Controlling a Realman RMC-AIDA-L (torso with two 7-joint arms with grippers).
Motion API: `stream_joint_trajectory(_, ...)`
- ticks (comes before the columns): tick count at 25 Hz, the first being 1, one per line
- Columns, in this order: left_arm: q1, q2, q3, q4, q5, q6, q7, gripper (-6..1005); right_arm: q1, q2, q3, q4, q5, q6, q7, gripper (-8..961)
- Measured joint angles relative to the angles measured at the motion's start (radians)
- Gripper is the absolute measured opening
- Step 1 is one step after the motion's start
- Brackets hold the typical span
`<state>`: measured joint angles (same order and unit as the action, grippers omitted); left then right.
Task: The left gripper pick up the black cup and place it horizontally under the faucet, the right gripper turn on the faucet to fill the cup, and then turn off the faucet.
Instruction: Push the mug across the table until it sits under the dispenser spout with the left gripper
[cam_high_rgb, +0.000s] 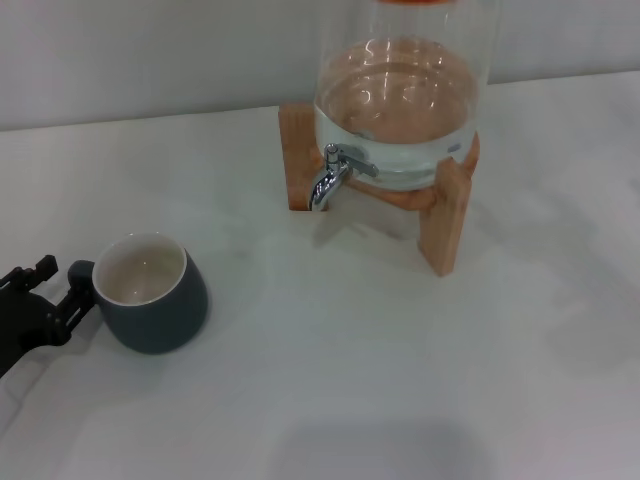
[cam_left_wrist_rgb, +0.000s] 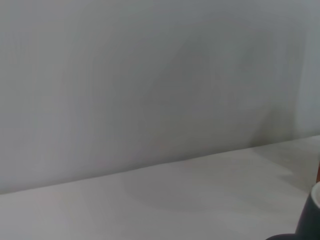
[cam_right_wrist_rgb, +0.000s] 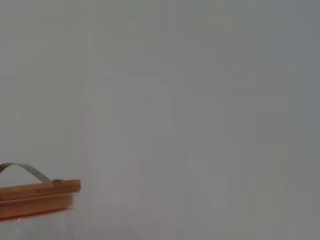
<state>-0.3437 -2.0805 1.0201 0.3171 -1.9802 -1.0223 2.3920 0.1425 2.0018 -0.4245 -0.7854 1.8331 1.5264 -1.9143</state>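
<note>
Showing one black cup (cam_high_rgb: 150, 292), one faucet (cam_high_rgb: 335, 174), left claw (cam_high_rgb: 50, 295) beside handle

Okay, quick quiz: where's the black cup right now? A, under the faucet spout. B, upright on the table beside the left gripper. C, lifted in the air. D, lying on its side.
B: the black cup stands upright on the table, its handle by the left gripper, well away from the faucet.

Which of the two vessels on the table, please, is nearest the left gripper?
The black cup; its handle is right at the left gripper, while the glass jar stands far off.
</note>
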Motion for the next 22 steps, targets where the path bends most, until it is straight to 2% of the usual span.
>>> stream_joint_trajectory(3, 0.0, -0.001, 0.0, 0.0, 0.0, -0.002, 0.014, 662, 0.0, 0.0, 0.0, 0.0, 0.0, 0.0, 0.0, 769)
stream_joint_trajectory(8, 0.001, -0.002, 0.0, 0.0, 0.0, -0.003, 0.02, 447, 0.0, 0.0, 0.0, 0.0, 0.0, 0.0, 0.0, 769)
stream_joint_trajectory(15, 0.002, -0.002, 0.013, 0.0, 0.0, -0.01, 0.021, 213, 0.0, 0.0, 0.0, 0.0, 0.0, 0.001, 0.004, 769)
stream_joint_trajectory(19, 0.002, -0.001, 0.014, 0.0, 0.0, -0.009, 0.021, 116, 0.0, 0.0, 0.0, 0.0, 0.0, 0.001, 0.004, 769)
stream_joint_trajectory(22, 0.002, -0.001, 0.014, 0.0, -0.001, -0.012, 0.021, 116, 0.0, 0.0, 0.001, 0.0, 0.0, 0.001, 0.004, 769)
